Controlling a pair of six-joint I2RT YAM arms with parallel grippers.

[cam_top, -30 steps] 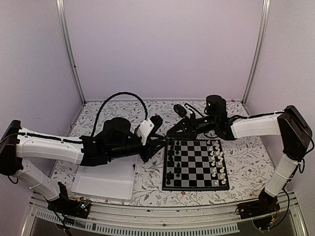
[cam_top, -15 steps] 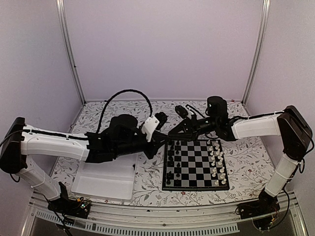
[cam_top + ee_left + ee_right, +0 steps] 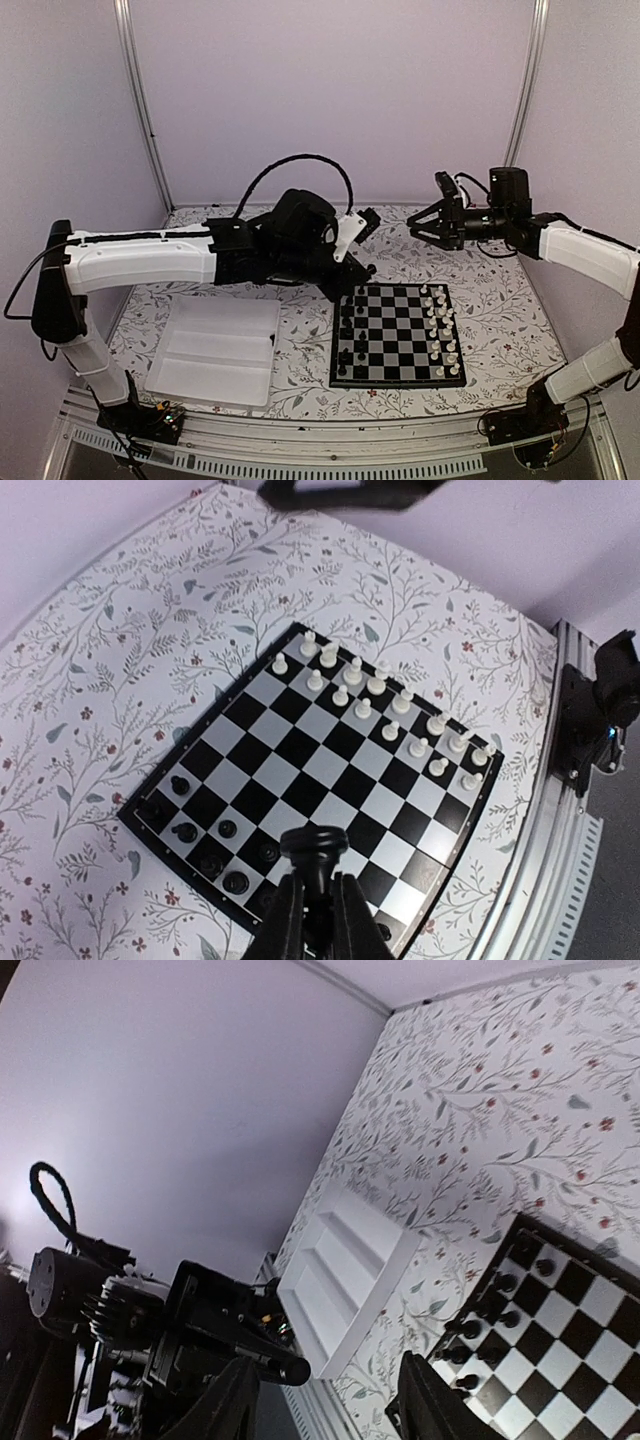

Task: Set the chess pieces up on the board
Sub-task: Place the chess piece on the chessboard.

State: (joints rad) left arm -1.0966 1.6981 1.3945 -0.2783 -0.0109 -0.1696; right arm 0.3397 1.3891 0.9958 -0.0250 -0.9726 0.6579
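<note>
Left fingers (image 3: pixel 315 885): closed tight on one black piece (image 3: pixel 313 845). It stands upright between the tips, with its round head above them. In the left wrist view it hangs above the board (image 3: pixel 300 748), over the near edge on the black side. I cannot tell which kind of piece it is from here.

From the top view my left arm reaches across the tabletop (image 3: pixel 500 290), and the fingers sit at the far left corner of the board, raised off its surface.

Right fingers (image 3: pixel 432 212): spread wide with nothing between them. They are held up in the air over the far part of the tabletop, well apart from the board and pointing toward the left arm. The right wrist view shows both tips apart, with the patterned tabletop, a corner of the board, the white tray and my left gripper visible past them.

Board: lies flat on the tabletop, in front of the right arm's side.
- The other black pieces (image 3: pixel 347 335) stand on the two left-hand files. The row is not full in the left wrist view, and several squares there are bare.
- White pieces (image 3: pixel 441 330) stand on the two right-hand files, upright and in order.
- The middle files are bare squares.

White tray (image 3: pixel 215 350): lies on the tabletop just left of the board, apart from it. I see no pieces in its compartments.
</note>
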